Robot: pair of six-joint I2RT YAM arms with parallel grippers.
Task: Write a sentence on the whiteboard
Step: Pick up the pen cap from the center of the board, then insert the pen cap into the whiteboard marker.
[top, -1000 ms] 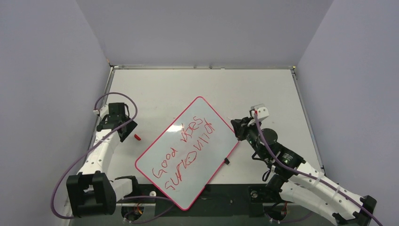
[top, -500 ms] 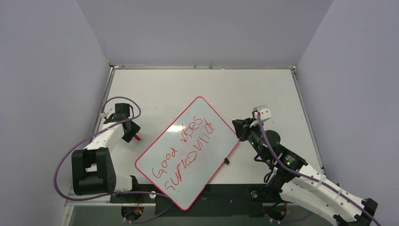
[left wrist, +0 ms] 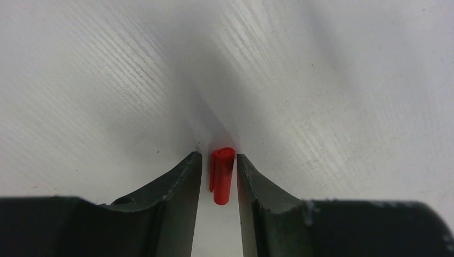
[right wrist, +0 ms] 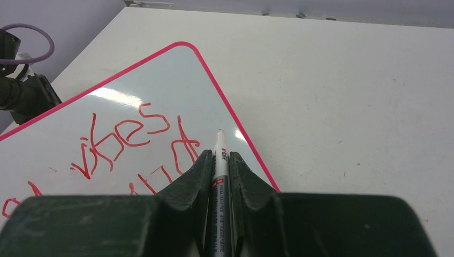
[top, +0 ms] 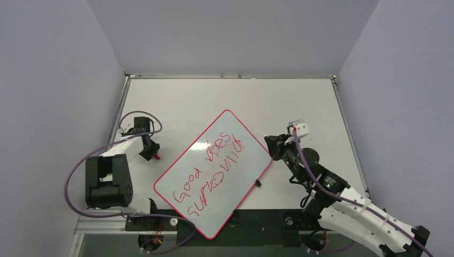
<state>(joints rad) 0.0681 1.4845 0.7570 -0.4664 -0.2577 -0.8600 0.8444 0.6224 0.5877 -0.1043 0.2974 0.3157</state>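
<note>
Lying flat and slanted on the table [top: 267,101], the whiteboard [top: 219,206] is found between the two arms. The sentence [top: 211,171] is already written on it in two red lines, so the writing part is judged to be done. The marker [right wrist: 219,144] is squeezed tight in the right gripper [right wrist: 219,155], and its bare tip is pointed out over the pink edge of the whiteboard. The tip is held up in the air and is not touching. The left gripper [left wrist: 218,156] is set low on the table, left of the whiteboard, with its fingers kept narrow and a small red cap [left wrist: 222,174] placed between them. Thin gaps are seen on both sides of the cap, so it is not thought to be pinched yet. The cap is likely meant to be picked up and put back on the marker. A few things could go wrong. The cap is small and round, so it could be rolled away or popped out if the fingers are closed crookedly. The fingers could be scraped on the table if they are pushed down too hard. The red words could be smeared if the bare tip is dropped onto them.
</note>
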